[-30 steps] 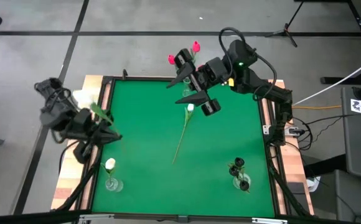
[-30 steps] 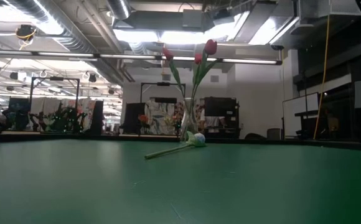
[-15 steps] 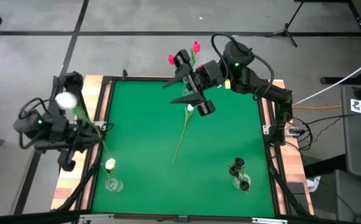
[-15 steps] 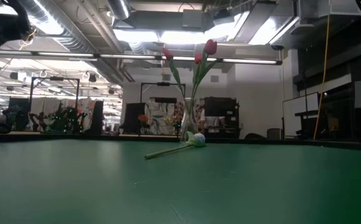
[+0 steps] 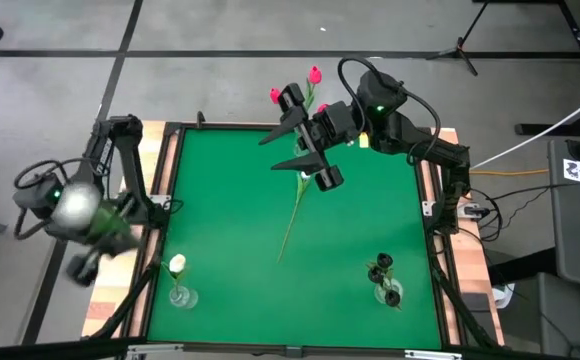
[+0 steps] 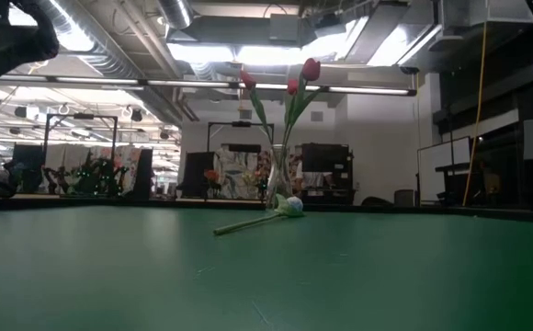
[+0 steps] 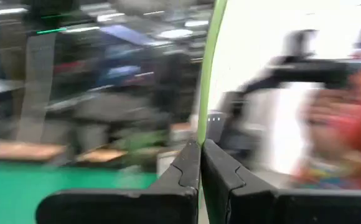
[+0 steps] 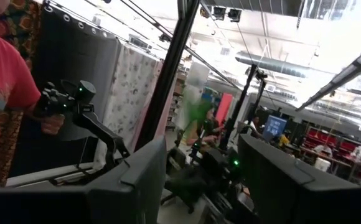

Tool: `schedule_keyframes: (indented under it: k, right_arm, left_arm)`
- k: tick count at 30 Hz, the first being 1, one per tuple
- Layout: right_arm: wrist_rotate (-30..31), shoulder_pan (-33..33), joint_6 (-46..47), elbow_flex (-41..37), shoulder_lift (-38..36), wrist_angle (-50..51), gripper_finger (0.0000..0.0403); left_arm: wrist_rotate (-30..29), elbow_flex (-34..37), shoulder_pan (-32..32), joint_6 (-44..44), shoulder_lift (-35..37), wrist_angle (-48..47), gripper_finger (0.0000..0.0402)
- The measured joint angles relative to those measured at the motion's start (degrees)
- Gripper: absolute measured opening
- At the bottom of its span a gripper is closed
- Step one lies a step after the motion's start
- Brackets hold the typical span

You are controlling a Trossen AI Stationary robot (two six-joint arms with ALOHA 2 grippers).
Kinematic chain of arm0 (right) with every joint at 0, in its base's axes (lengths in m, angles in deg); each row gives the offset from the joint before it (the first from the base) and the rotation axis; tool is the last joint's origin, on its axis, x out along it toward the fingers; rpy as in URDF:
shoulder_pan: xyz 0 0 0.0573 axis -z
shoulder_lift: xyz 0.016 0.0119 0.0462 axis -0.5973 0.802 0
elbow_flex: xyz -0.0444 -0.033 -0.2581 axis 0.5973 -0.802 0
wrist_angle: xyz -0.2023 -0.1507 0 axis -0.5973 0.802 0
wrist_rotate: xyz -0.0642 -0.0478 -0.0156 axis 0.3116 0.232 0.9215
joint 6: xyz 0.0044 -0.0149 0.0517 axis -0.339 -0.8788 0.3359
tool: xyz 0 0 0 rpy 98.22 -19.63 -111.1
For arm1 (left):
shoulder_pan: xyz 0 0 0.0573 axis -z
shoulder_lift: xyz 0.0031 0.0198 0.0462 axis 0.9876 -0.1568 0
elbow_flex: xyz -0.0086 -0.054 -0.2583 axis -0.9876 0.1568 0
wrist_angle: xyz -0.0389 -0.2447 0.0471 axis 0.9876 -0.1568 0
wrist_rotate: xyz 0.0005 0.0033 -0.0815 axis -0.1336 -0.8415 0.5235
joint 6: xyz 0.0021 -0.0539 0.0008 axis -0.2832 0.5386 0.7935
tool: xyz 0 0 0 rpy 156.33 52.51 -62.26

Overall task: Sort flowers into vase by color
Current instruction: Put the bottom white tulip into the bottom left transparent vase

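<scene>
Left claw (image 7: 200, 163) swung its white tulip (image 5: 73, 207) off-table.

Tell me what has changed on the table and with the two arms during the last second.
The left pincer, shut on a white tulip, swung outward past the table's left edge. The right pincer stayed open and shifted slightly left over the lying tulip. All three vases kept their places.

Right gripper (image 8: 199, 186) has its jaws wide apart with nothing between them. Past it there's a person in a red shirt (image 8: 3, 81), a dark pole (image 8: 168, 68) and curtains (image 8: 127, 93).
</scene>
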Motion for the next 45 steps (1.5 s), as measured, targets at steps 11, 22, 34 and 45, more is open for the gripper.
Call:
schedule_keyframes:
  k: [11, 22, 34, 45]
  right_arm:
    - [4.9, -0.4, -2.4, 0.0, 0.0, 4.2, 0.0200]
    - [8.9, -2.3, -4.3, 0.0, 0.0, 3.8, 0.0200]
    - [10.2, -3.3, -5.9, 0.0, 0.0, 7.3, 0.0200]
    - [11.0, -3.3, -5.9, 0.0, 0.1, 8.6, 0.0200]
  left_arm:
    - [2.4, 1.7, 10.9, 7.1, -4.0, -5.0, 0.0000]
    - [-13.5, 8.7, 11.5, 15.9, -6.0, -6.7, 0.0000]
    - [-14.6, 18.5, 14.4, 39.0, 1.2, -18.6, 0.0000]
    - [-15.1, 24.0, 14.5, 44.1, 0.4, -18.5, 0.0000]
